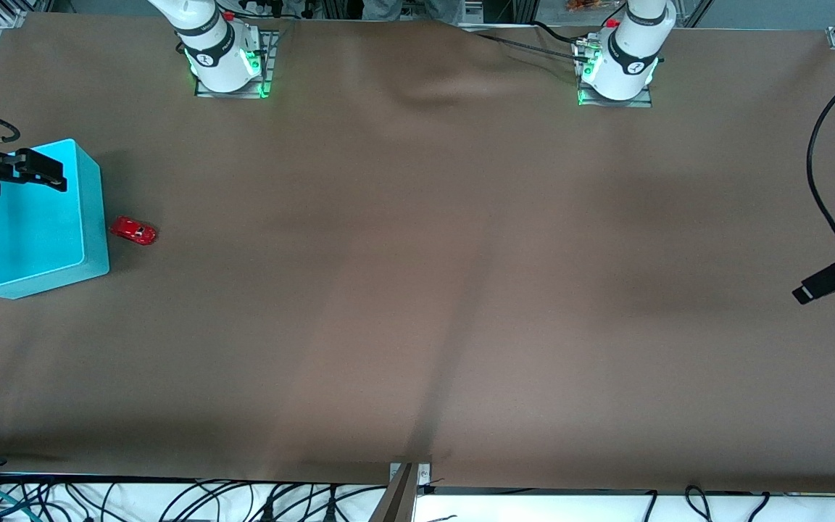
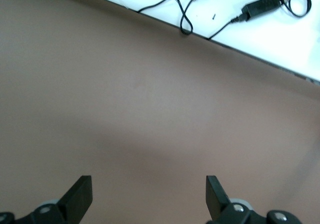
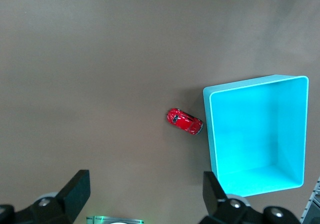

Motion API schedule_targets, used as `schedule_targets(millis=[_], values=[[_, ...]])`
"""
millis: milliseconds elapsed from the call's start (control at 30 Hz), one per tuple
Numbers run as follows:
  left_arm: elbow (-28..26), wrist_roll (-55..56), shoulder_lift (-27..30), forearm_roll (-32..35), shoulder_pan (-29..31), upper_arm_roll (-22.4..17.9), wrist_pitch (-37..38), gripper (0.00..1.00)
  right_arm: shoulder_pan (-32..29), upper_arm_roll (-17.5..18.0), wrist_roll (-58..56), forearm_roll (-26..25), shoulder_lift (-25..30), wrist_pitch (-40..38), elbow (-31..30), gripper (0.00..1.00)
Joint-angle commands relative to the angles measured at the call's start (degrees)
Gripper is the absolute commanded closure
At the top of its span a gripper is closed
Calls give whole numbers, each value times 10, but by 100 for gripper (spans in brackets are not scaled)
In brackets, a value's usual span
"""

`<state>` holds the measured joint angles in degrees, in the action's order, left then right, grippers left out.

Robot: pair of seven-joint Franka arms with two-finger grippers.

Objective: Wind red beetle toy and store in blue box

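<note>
The red beetle toy (image 1: pixel 134 230) stands on the brown table close beside the blue box (image 1: pixel 96 217), on the box's side toward the left arm's end, with a small gap between them. The box is open-topped and empty. My right gripper (image 1: pixel 48 172) is open and empty, up over the box's edge nearest the robot bases. The right wrist view shows its open gripper (image 3: pixel 145 181), with the toy (image 3: pixel 185 121) and the box (image 3: pixel 207 134) below. My left gripper (image 1: pixel 820 284) waits, open and empty, over bare table at the left arm's end, as the left wrist view (image 2: pixel 149 186) shows.
A brown cloth (image 1: pixel 417 290) with soft folds covers the table. Both arm bases (image 1: pixel 225 58) (image 1: pixel 617 69) stand along the edge farthest from the front camera. Loose cables (image 1: pixel 171 500) lie off the table's near edge. A black cable (image 1: pixel 820 188) hangs by the left gripper.
</note>
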<state>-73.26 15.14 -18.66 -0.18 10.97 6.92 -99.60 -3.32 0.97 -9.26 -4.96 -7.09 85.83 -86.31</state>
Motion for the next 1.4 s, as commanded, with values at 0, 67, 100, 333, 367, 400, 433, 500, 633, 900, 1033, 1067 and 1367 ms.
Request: schedule_targets(millis=[0,67,100,333,367,400,433,500,633,900,1033,1067,1367], values=[[13,-83,-1,7,-2,-2,38,0,-5,0,6,1,3,-10,-1,0],[12,-106,-1,7,-2,-1,39,0,-5,-2,6,2,3,-8,-3,0],[13,-115,-1,7,-2,-1,39,0,-5,-3,6,2,4,-7,-5,0],[15,-194,-1,9,-1,-3,88,0,-5,-18,9,6,47,87,-127,0],[18,-209,-1,9,-1,-5,96,0,-5,-20,17,7,56,113,-156,0],[21,-221,-1,11,-1,-5,102,0,-5,-23,25,7,65,139,-184,0],[22,-230,-1,11,0,-5,107,0,-5,-26,31,7,74,162,-211,0],[23,-238,-1,12,0,-6,109,0,-5,-30,33,7,86,202,-252,0],[24,-237,0,9,0,-2,109,0,-5,-40,33,6,93,246,-296,0],[24,-239,6,4,6,-5,109,0,-5,-45,33,6,96,353,-390,0],[24,-238,13,4,5,-2,109,0,-5,-56,34,6,99,437,-445,0],[24,-236,13,4,4,-2,109,0,-5,-57,34,6,98,454,-454,0],[24,-235,9,4,4,-8,108,0,-5,-82,36,7,82,558,-506,0]])
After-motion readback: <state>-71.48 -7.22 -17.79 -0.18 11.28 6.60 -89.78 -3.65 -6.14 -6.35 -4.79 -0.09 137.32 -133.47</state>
